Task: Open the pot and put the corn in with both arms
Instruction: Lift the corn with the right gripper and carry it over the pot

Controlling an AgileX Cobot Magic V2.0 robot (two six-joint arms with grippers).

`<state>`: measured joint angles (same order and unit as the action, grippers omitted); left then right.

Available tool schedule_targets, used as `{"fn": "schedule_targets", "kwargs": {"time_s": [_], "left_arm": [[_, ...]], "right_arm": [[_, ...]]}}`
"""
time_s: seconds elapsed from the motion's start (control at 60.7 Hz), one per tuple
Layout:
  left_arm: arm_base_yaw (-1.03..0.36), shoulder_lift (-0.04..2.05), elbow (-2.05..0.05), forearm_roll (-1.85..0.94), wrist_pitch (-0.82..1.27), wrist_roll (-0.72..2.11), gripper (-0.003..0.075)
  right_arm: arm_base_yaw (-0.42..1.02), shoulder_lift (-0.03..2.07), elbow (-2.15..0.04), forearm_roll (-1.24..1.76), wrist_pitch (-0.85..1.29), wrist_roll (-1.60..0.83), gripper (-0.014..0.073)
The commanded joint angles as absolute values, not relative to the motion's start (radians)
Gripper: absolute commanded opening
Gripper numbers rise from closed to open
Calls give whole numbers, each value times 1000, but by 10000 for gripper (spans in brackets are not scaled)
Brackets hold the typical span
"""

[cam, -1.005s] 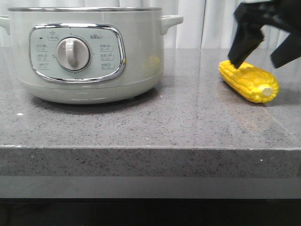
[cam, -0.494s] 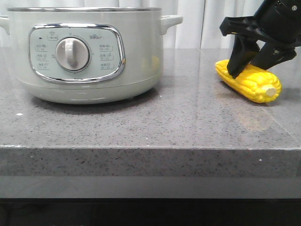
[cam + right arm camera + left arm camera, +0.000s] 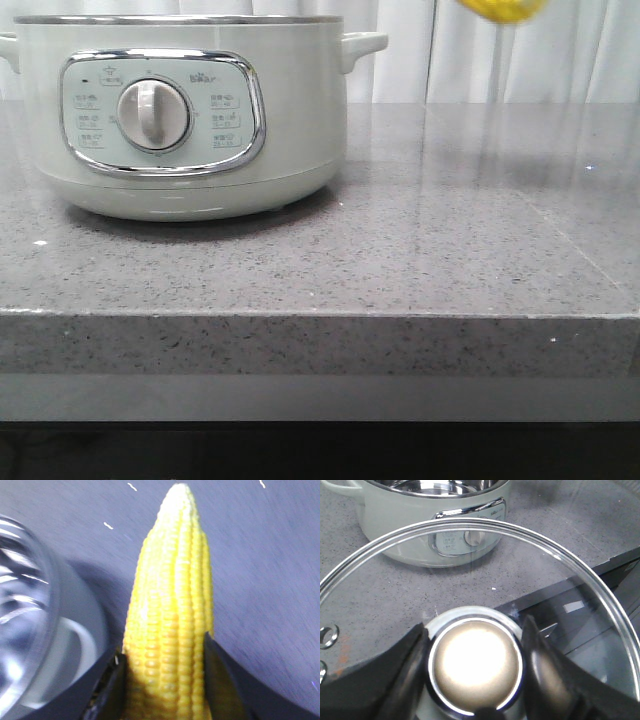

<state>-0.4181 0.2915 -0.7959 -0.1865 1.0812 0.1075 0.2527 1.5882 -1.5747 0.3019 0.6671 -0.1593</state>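
Note:
The pale mint-green pot (image 3: 300,130) stands on the left of the counter with its top uncovered; its steel inside shows in the left wrist view (image 3: 435,487). My left gripper (image 3: 475,645) is shut on the metal knob (image 3: 476,672) of the glass lid (image 3: 560,555) and holds the lid in the air, off to the side of the pot. My right gripper (image 3: 165,655) is shut on the yellow corn (image 3: 172,580), high above the counter. In the front view only a blurred bit of the corn (image 3: 500,8) shows at the top edge. The pot's rim (image 3: 70,630) lies just beside the corn.
The grey speckled counter (image 3: 450,250) runs right of the pot, with its front edge (image 3: 320,315) close to the camera. White curtains (image 3: 560,60) hang behind. Both arms are out of the front view.
My right gripper shut on the corn lying at the right of the counter and lifted it up, out of the top of the front view. The pot has not moved.

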Motion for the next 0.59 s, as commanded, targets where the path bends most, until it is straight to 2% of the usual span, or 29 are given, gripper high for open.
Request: {"fn": "schedule_targets", "kwargs": {"time_s": [0.0, 0.247, 0.461, 0.577], "left_arm": [[-426, 300, -829, -213, 949, 98, 210], [-426, 300, -829, -213, 949, 98, 210], [-426, 300, -829, -213, 949, 98, 210], [-426, 300, -829, -213, 949, 98, 210]], "right_arm": [[338, 1577, -1682, 321, 620, -191, 202], [550, 1732, -1824, 321, 612, -217, 202], [592, 1819, -1842, 321, 637, -222, 209], [592, 1834, -1842, 321, 668, -222, 293]]}}
